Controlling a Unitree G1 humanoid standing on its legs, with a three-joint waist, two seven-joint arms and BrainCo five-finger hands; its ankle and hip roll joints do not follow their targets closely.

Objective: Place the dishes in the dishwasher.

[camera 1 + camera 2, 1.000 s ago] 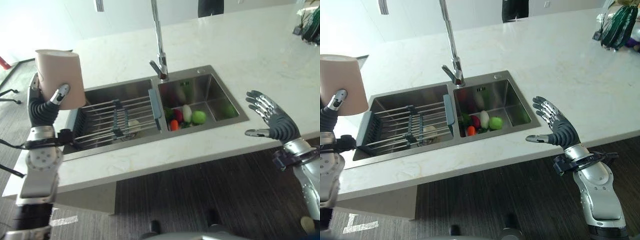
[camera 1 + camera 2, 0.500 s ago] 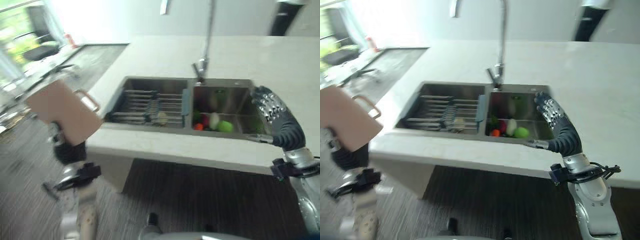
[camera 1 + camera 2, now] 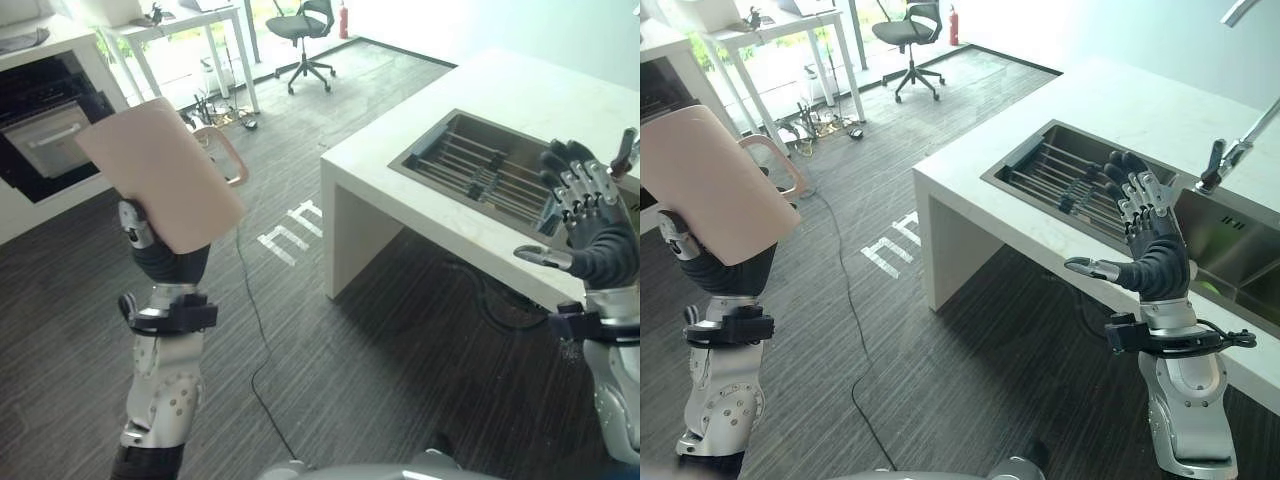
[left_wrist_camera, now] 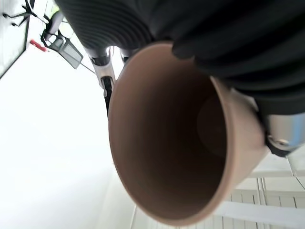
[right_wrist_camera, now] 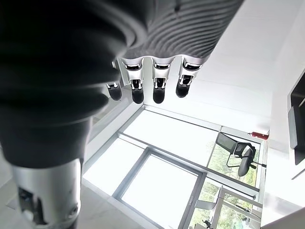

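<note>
pink mug: we see a large pale pink ceramic mug (image 3: 165, 172) with a loop handle, raised in the air over the dark striped wood floor (image 3: 330, 340); tilted, base uppermost; well apart from the counter
left hand: our left hand (image 3: 140, 232) sits under the mug and grasps it; in the left wrist view its dark cover presses the rim and the hollow inside of the mug (image 4: 167, 133) faces the camera
right hand: our right hand (image 3: 1145, 245) is held up in front of the counter edge; fingers spread and straight, thumb out, palm toward the left; released, holding nothing
counter: white stone counter (image 3: 1040, 225) at the right; a stainless steel sink (image 3: 1230, 250) is set in it
rack: a metal bar rack (image 3: 490, 172) lies in the sink's left basin
tap: a chrome tap (image 3: 1230, 150) stands behind the sink
background: a black office chair (image 3: 305, 25) and a white table (image 3: 180, 30) stand far off; a dark built-in appliance front (image 3: 45, 115) is at the far left
</note>
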